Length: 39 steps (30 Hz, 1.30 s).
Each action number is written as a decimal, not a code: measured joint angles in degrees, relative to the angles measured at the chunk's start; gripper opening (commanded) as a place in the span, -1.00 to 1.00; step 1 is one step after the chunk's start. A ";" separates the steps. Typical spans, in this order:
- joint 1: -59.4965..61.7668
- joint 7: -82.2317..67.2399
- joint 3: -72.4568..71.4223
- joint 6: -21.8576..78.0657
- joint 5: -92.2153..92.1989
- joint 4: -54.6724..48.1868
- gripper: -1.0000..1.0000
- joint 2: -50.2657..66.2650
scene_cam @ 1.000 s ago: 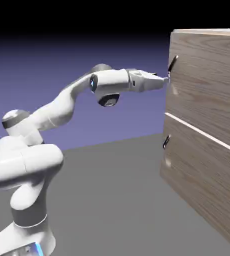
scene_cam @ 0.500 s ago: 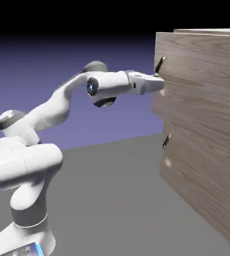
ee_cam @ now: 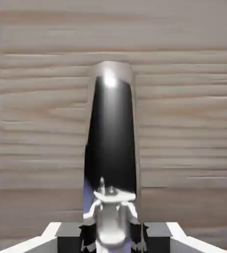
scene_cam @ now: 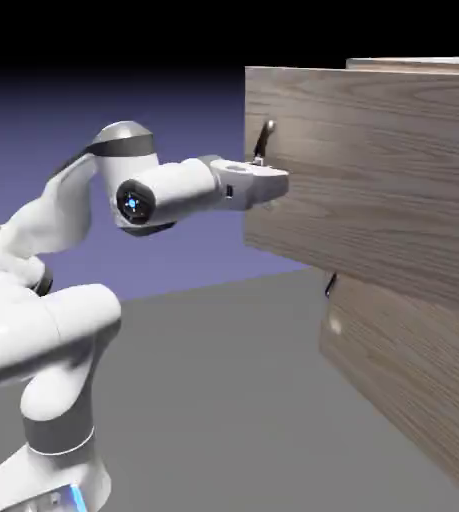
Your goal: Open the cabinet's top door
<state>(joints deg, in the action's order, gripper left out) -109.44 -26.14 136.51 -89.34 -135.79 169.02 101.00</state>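
The cabinet [scene_cam: 413, 380] of light brown wood grain fills the exterior view's right. Its top door [scene_cam: 373, 180] stands pulled out toward the arm, well forward of the lower panel. A small dark metal bar handle [scene_cam: 263, 140] sits near the door's leading edge. My gripper [scene_cam: 273, 180] is shut on the handle's lower end. In the hand view the handle [ee_cam: 110, 143] rises dark and shiny against the door's wood [ee_cam: 184, 123], with my gripper [ee_cam: 110, 232] closed around its base.
The lower panel [scene_cam: 403, 400] stays flush, its own small dark handle [scene_cam: 330, 284] just under the pulled-out door. Grey tabletop [scene_cam: 223, 400] spreads below the arm. My elbow and forearm [scene_cam: 143, 195] extend to the exterior view's left of the door.
My gripper closed on the handle and drew back to the exterior view's left. The top door came out with it, far forward of the cabinet front.
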 measured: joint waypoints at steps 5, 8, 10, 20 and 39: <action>6.30 -1.38 6.06 12.46 3.05 3.09 -1.00 -0.22; 10.25 -3.91 10.55 19.94 6.73 4.05 -1.00 -2.82; 12.91 -6.42 13.83 24.92 10.18 4.20 -1.00 -5.68; 27.29 -23.00 24.15 47.58 30.11 -0.99 -1.00 -25.07; 36.00 -56.28 25.20 58.80 67.85 -25.64 -1.00 -64.53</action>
<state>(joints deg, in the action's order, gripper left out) -73.45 -82.42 161.71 -30.53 -67.94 143.38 36.47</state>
